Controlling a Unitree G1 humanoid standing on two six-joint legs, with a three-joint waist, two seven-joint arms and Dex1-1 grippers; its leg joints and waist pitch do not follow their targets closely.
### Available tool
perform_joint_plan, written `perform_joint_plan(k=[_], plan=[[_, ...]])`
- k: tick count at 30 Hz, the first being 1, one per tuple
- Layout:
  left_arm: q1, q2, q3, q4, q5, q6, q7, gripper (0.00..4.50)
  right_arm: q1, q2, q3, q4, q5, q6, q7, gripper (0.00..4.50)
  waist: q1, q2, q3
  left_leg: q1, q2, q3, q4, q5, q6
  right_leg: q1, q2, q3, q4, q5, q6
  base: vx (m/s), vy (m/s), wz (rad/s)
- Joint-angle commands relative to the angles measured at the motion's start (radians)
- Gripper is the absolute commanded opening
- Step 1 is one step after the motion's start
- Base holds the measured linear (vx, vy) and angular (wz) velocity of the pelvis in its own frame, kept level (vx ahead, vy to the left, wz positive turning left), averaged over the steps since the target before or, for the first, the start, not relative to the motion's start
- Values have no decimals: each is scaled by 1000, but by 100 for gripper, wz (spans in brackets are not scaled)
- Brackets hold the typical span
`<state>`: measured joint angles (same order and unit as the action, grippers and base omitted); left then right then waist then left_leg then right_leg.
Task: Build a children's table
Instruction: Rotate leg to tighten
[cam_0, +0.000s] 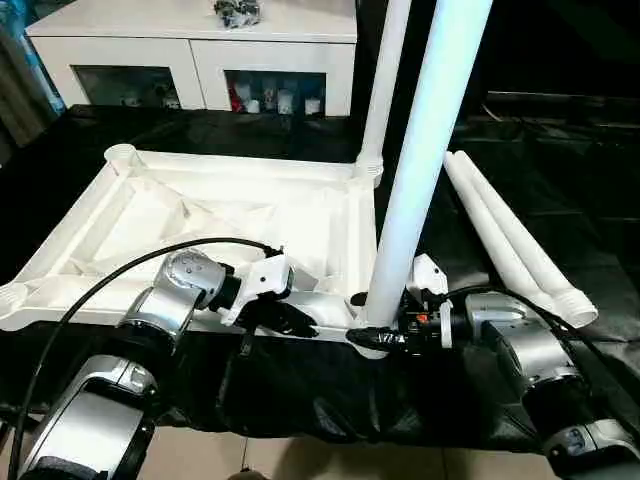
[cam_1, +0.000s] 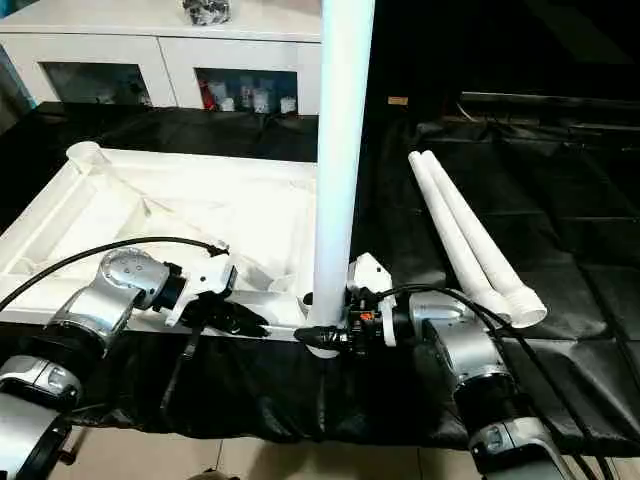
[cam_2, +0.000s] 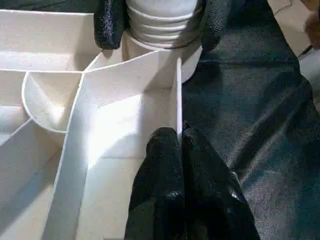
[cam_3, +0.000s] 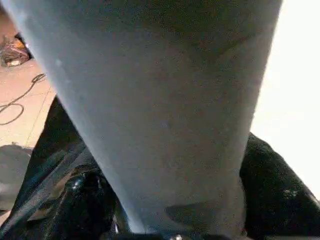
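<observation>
Fingers of your left gripper (cam_2: 180, 150) pinch the tabletop's (cam_0: 200, 215) near rim at lower centre; your right gripper (cam_0: 375, 335), forearm level, brackets the upright leg (cam_0: 425, 160) at its corner socket.

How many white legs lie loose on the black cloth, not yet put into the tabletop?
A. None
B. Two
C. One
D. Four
B: two loose legs lie side by side on the black cloth to the right of the tabletop, while one leg stands in the near right corner socket and another leg stands in the far right corner.
</observation>
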<state>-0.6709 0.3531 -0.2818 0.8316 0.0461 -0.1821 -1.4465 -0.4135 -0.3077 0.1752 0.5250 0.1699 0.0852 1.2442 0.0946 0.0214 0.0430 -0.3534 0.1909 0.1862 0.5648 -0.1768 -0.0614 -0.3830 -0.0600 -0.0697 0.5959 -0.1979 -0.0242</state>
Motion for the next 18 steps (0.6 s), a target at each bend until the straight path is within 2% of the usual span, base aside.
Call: perform_joint_plan(k=[1, 2, 3, 5, 7, 8, 10, 11, 12, 15, 16, 18], plan=[[-22, -60, 2, 13, 1, 33, 96, 0, 18, 57, -18, 27, -4, 15, -143, 275, 0, -6, -50, 7, 52, -16, -61, -229, 49, 41, -93, 51, -76, -226, -221, 0, 0, 0], [-28, -71, 11, 14, -1, 49, 125, 0, 18, 71, -41, 36, -5, 15, -200, 275, 0, -10, -46, 12, 53, -17, -64, -247, 34, 33, -96, 53, -81, -286, -209, 0, 0, 0], [-34, -84, 14, 16, 6, 62, 165, 0, 20, 85, -57, 48, -10, -3, -251, 275, -3, -13, -45, 14, 50, -20, -65, -270, 23, 35, -100, 52, -88, -363, -190, 0, 0, 0], [-38, -108, 16, 13, 18, 87, 224, 0, 21, 114, -81, 73, -27, -26, -356, 275, -7, -15, -43, 17, 51, -23, -67, -282, 10, 29, -103, 54, -97, -422, -168, 0, 0, 0], [-37, -126, 16, 8, 19, 104, 251, 0, 18, 137, -97, 94, -39, -35, -436, 275, -10, -15, -42, 13, 48, -24, -69, -281, 12, 31, -102, 54, -99, -437, -154, 0, 0, 0], [-37, -131, 16, 7, 20, 107, 258, 0, 17, 142, -99, 98, -40, -34, -450, 274, -11, -18, -42, 12, 48, -24, -69, -279, 14, 31, -101, 54, -100, -438, -150, 0, 0, 0], [-34, -160, 12, 1, 29, 129, 301, 0, 14, 173, -108, 118, -51, -26, -527, 274, -13, -17, -42, 14, 47, -23, -68, -283, 21, 28, -99, 55, -101, -427, -148, 0, 0, 0], [-35, -178, 9, 2, 39, 140, 336, 0, 9, 192, -113, 132, -62, -19, -577, 274, -13, -13, -43, 14, 49, -23, -70, -274, 18, 26, -99, 57, -98, -406, -152, 0, 0, 0], [-35, -203, 8, 1, 47, 165, 378, 0, -3, 221, -127, 158, -72, -14, -650, 274, -17, -15, -42, 15, 49, -22, -69, -278, 13, 25, -97, 57, -97, -399, -158, 0, 0, 0], [-34, -266, 17, -14, 40, 221, 454, 0, -39, 270, -142, 216, -96, -57, -771, 274, -16, -12, -42, 18, 46, -22, -68, -285, 6, 24, -100, 56, -100, -416, -155, 0, 0, 0], [-33, -269, 17, -18, 38, 224, 456, 0, -44, 275, -147, 220, -89, -64, -774, 330, -17, -13, -42, 17, 47, -23, -68, -287, 8, 24, -100, 56, -101, -417, -154, 0, 0, 0], [-32, -271, 15, -22, 36, 224, 456, 0, -50, 280, -156, 225, -77, -70, -774, 345, -14, -13, -44, 15, 45, -21, -67, -279, 20, 26, -98, 58, -101, -398, -149, 0, 0, 0]])
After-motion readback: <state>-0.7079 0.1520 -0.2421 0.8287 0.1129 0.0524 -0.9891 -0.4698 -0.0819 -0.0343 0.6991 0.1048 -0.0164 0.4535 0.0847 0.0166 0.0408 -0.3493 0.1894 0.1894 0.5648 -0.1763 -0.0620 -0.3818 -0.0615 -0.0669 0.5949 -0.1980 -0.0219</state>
